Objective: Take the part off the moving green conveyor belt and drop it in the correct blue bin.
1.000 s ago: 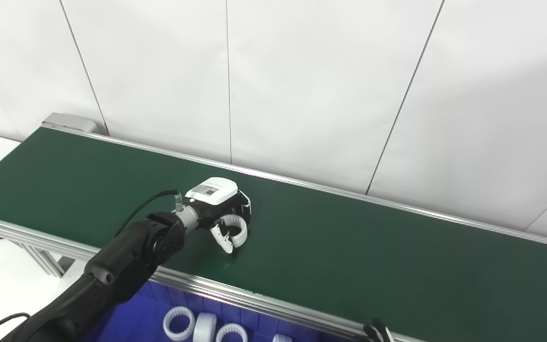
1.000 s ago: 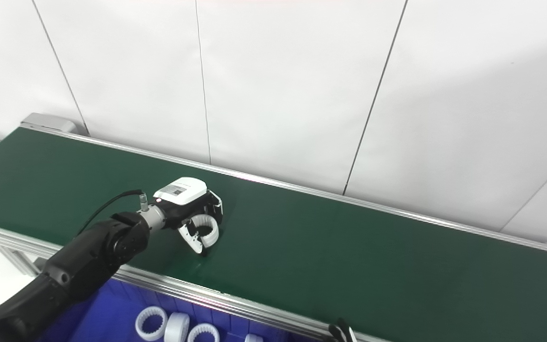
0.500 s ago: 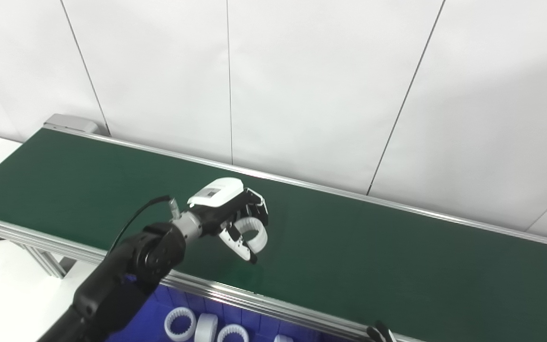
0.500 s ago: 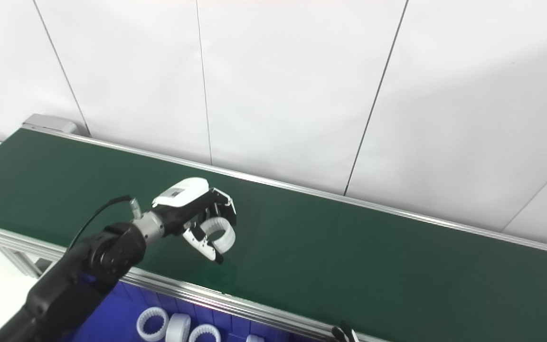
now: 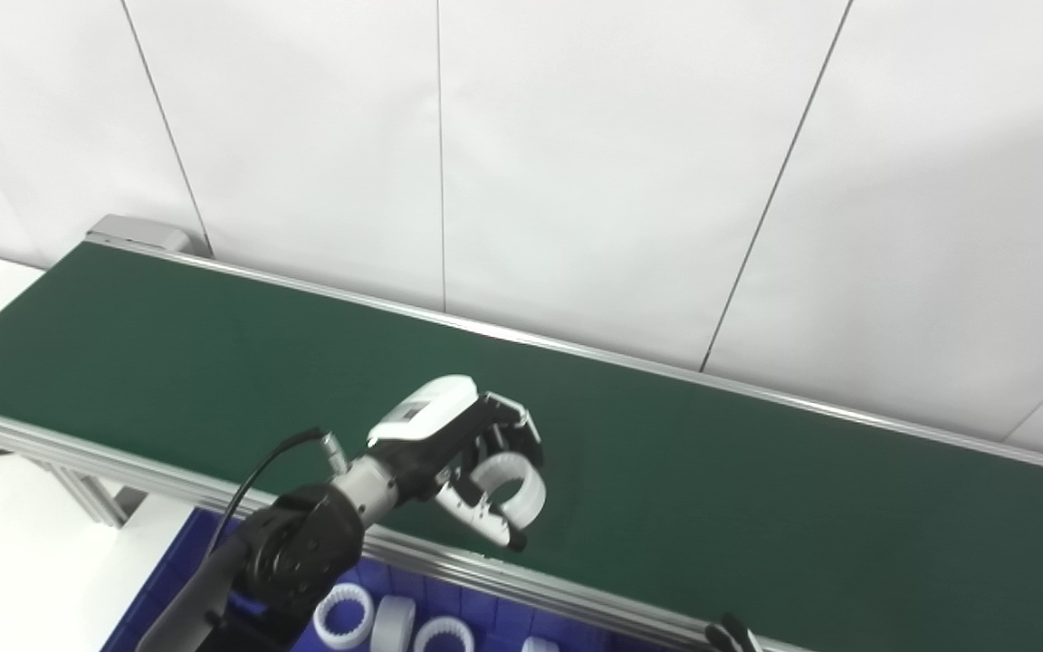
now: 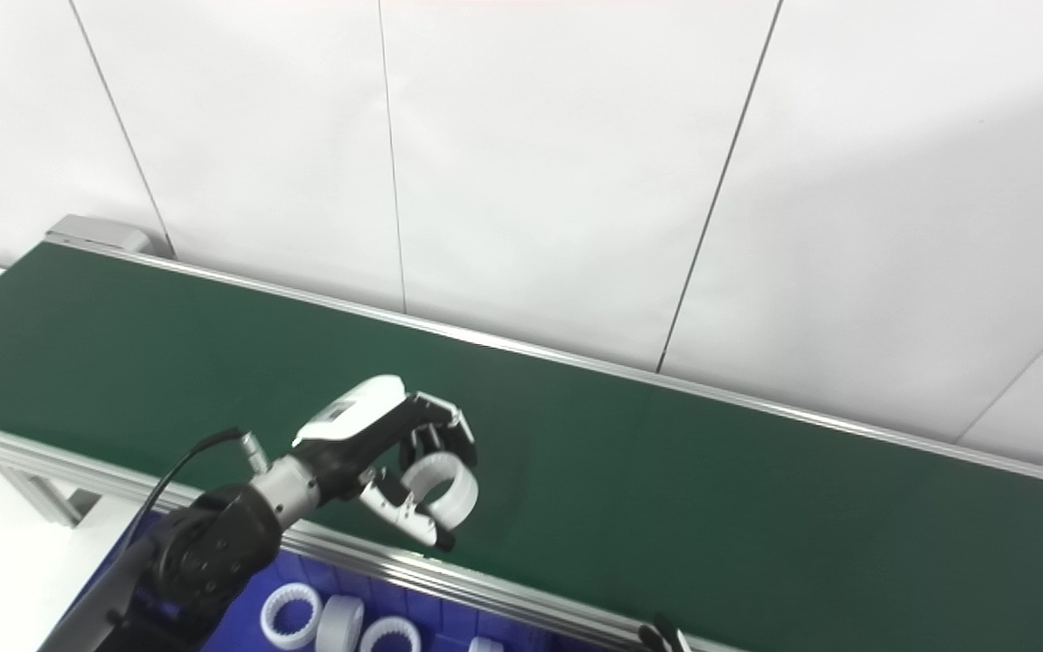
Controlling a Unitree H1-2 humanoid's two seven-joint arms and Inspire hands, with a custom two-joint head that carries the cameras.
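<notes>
the left hand (image 5: 463,453) was clamped on the white ring part (image 5: 511,489), fingers curled over its top and the thumb pressed under its lower edge, so the ring hung in the lower centre of the frame, clear of the green conveyor belt (image 5: 757,489) and close above the belt's near metal rail (image 5: 531,593). the step in hand looked like the carry from belt to bin. the blue bin (image 5: 286,625) sat at the bottom of the frame, below and to the left of the hand, with several similar white rings (image 5: 340,616) already lying in it, which suggested it was the correct one for this part.

to do this well, the hand would need to bring the ring fully over the rail before lowering, since a drop made too early could strike the rail and bounce back onto the belt or away. the pinch seemed to hold only part of the ring's edge, so a smooth, unhurried swing would suit better than a quick turn of the wrist. letting go low over a bare patch of the bin would keep the ring from skipping off the others.

of the right hand (image 5: 728,634), only dark fingertips showed at the bottom edge, right of centre; whether they were apart or together could not be told.
</notes>
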